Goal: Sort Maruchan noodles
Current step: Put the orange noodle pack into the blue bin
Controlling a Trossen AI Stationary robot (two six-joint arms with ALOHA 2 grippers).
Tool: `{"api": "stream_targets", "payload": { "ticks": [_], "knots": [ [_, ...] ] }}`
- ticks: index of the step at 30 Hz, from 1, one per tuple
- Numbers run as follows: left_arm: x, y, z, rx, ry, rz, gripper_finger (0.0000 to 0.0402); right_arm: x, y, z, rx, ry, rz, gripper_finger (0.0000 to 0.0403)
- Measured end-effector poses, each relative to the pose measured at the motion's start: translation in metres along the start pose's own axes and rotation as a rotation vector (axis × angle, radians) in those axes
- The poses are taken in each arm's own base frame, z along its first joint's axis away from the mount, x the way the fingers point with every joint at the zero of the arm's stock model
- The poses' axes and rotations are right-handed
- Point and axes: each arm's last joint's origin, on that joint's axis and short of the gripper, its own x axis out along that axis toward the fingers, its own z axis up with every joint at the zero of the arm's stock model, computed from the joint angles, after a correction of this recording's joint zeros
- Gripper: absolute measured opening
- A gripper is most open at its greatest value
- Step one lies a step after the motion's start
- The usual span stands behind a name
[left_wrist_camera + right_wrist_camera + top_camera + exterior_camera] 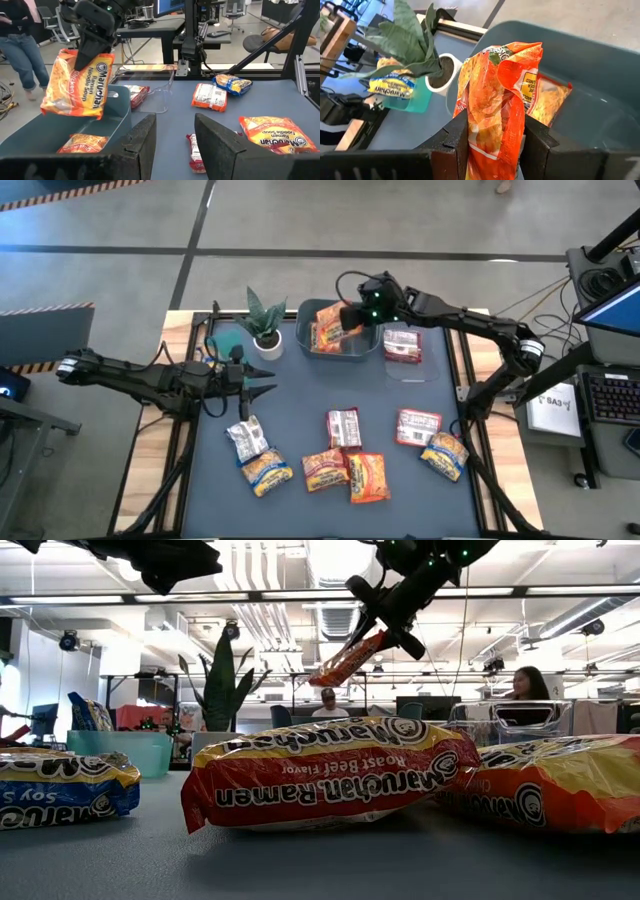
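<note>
1. High view: right gripper hangs over the grey bin, pinching an orange Maruchan packet; loose packets lie across the mat.
2. Low view: the packet dangles slanted, so it is likely light and floppy.
3. Left wrist view: left gripper waits, fingers spread and empty.
4. Right wrist view: crinkly film bunches between the fingers; an edge pinch probably suits it, though it looks slippery.

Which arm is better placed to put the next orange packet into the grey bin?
The right. Its gripper is already shut on an orange Maruchan packet, held directly above the grey bin, which already has one inside. The left gripper hangs open and empty beside the potted plant.
</note>
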Motion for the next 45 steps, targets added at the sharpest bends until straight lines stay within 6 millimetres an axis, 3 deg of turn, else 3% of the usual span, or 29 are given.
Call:
{"api": "stream_targets", "payload": {
  "ticks": [4, 15, 20, 28, 38, 45],
  "knots": [
    [0.0, 0.0, 0.0, 0.0, 0.0, 0.0, 0.0117, 0.009, -0.009, 0.001, 0.035, -0.031, 0.004, 0.0116],
    [0.0, 0.0, 0.001, 0.001, -0.007, 0.0, 0.0117, 0.079, -0.036, -0.012, 0.091, -0.021, -0.018, 0.0116],
    [0.0, 0.0, 0.001, 0.002, -0.006, 0.0, 0.0117, 0.097, -0.042, -0.015, 0.124, -0.025, 0.006, 0.0116],
    [0.0, 0.0, 0.001, 0.002, -0.006, 0.0, 0.0117, 0.109, -0.049, -0.021, 0.134, -0.009, -0.032, 0.0123],
    [0.0, 0.0, 0.0, 0.002, -0.005, 0.0, 0.0117, 0.112, -0.051, -0.022, 0.138, -0.006, -0.049, 0.0201],
    [0.0, 0.0, 0.0, -0.005, -0.005, 0.0, 0.0117, 0.103, -0.064, -0.02, 0.141, 0.083, -0.153, 0.0225]
  ]
}}
